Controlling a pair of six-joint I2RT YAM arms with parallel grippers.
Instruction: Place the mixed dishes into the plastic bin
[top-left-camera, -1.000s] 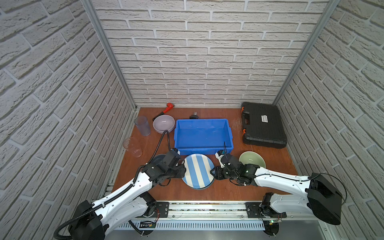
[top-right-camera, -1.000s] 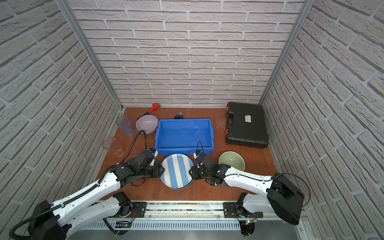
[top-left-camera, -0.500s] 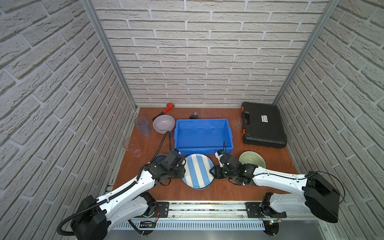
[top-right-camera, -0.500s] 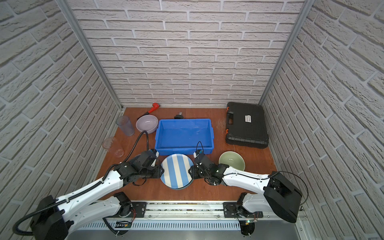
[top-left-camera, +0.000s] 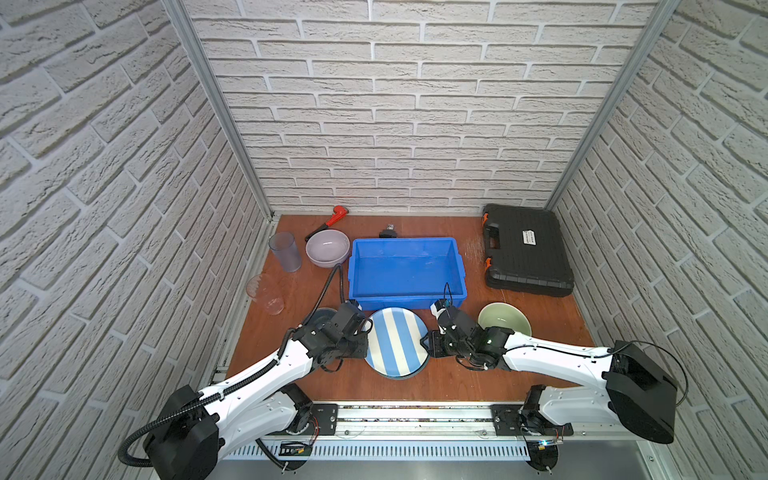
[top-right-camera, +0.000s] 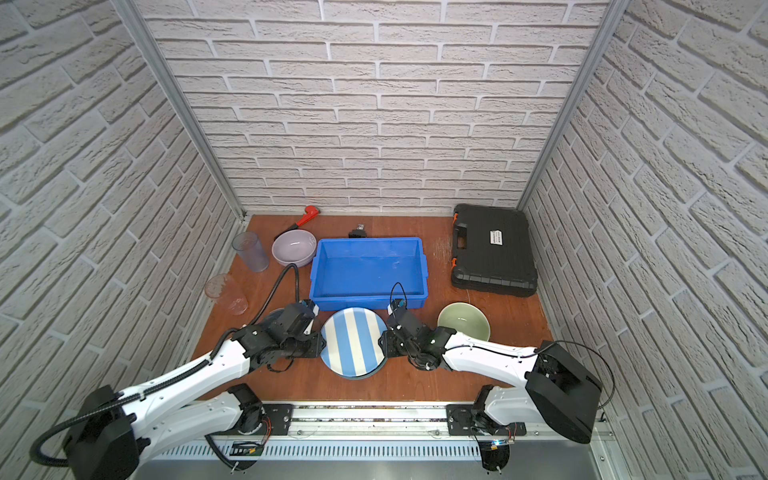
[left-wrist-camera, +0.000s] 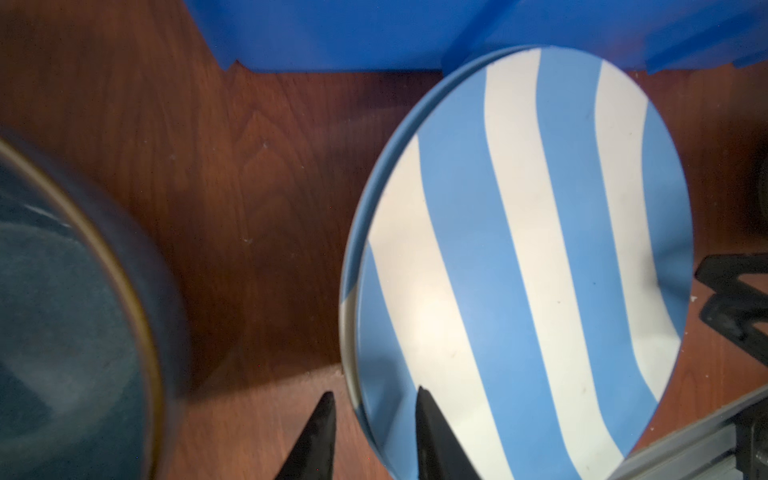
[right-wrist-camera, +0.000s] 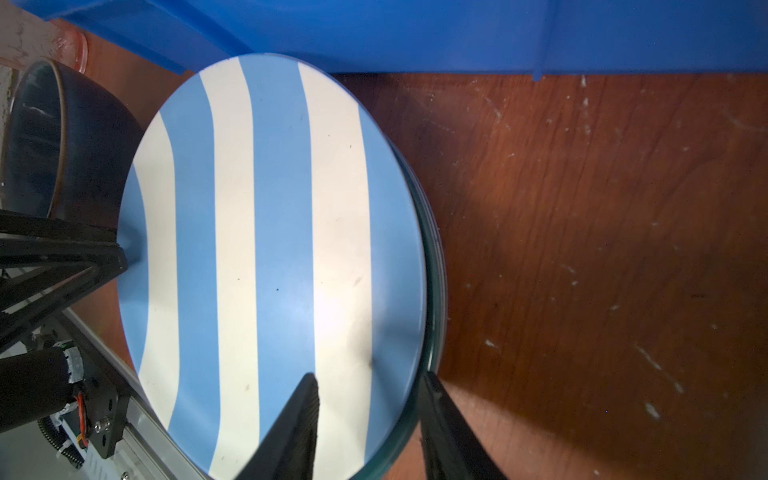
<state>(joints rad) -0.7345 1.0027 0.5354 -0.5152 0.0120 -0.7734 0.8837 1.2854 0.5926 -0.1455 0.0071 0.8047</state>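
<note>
OPERATOR: Report the left side of the table (top-left-camera: 478, 380).

UNIT: Along the left edge, one grey-tinted tumbler (top-left-camera: 285, 252) stands upright. One pink-tinted tumbler (top-left-camera: 266, 294) stands upright, nearer the front. The lilac bowl (top-left-camera: 327, 247) is just beside the grey-tinted tumbler, with the red-headed wrench (top-left-camera: 328, 222) behind it. All are on the table, outside the bin.

OPERATOR: Left arm?

UNIT: My left gripper (left-wrist-camera: 374, 392) is at the left rim of the striped plate (top-left-camera: 397, 340). Its jaws are parted and sit astride the rim. One finger (left-wrist-camera: 436, 436) is over the striped face. The other is outside, with a strip of table showing between it and the rim. The dark blue bowl (left-wrist-camera: 62, 311) stands just beside this gripper.

OPERATOR: Location of the plate?

UNIT: It is on the table, just in front of the blue bin (top-left-camera: 405, 301) and outside it. It lies on a teal-rimmed plate (right-wrist-camera: 434, 266).

OPERATOR: Right arm?

UNIT: My right gripper (right-wrist-camera: 369, 375) is at the opposite rim. One finger is over the striped face, the other at the outer edge of the stack. I cannot tell whether these jaws are clamped. To the right, the pale green bowl (top-left-camera: 505, 320) stands on the table. The black tool case (top-left-camera: 525, 249) lies in the far right corner.
</note>
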